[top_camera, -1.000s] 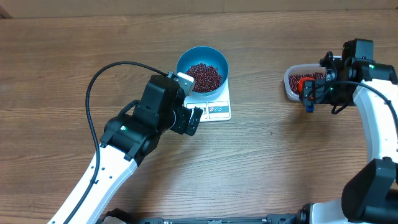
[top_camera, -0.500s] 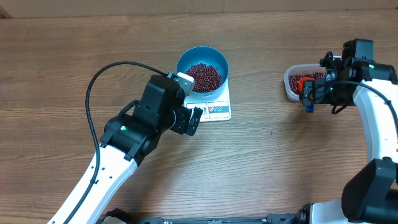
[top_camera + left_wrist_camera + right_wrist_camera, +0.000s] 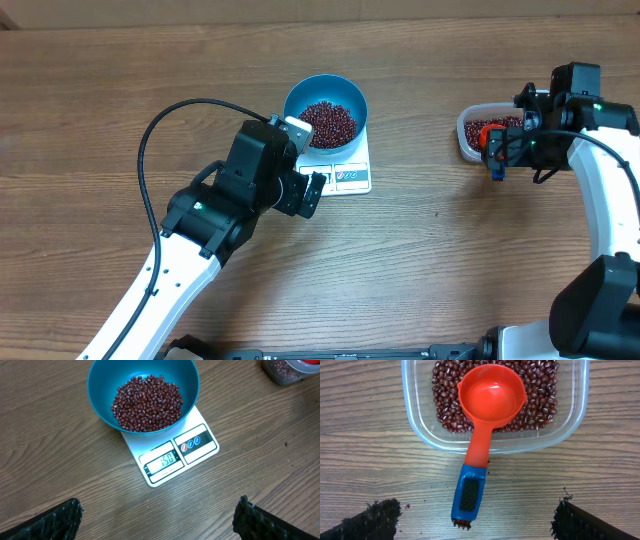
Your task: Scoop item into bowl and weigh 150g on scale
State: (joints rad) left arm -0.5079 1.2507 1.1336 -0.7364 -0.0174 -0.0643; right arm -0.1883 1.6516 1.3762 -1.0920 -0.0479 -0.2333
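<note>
Bowl: the blue bowl (image 3: 300, 95) stands on the rear part of the scale, towards the middle of the table (image 3: 100, 100).
Beans: a loose heap of dark red-brown beans (image 3: 147, 402) lies in the bowl, filling its bottom and stopping well below the rim.
Scale: the white scale (image 3: 202, 442) lies flat on the table, with its front edge uncovered and turned towards the left arm.
Display: the grey display (image 3: 162, 461) on that front edge reads 150, and a small label panel sits just beside it.
Left gripper: the left gripper (image 3: 160, 527) is spread wide and has hold of nothing. It hovers over bare table just in front of the scale, touching neither scale nor bowl.
Tub: the clear plastic tub (image 3: 420, 425) stands at the right side of the table, well apart from the scale, with more beans covering its floor.
Scoop: the red scoop (image 3: 492, 395) lies cup-up on the beans in the tub. The cup is empty, and its blue-ended handle reaches out over the near rim.
Right gripper: the right gripper (image 3: 480, 522) is spread wide and grips nothing. It hangs just in front of the tub. The handle's end lies between the two fingers, clear of both.
</note>
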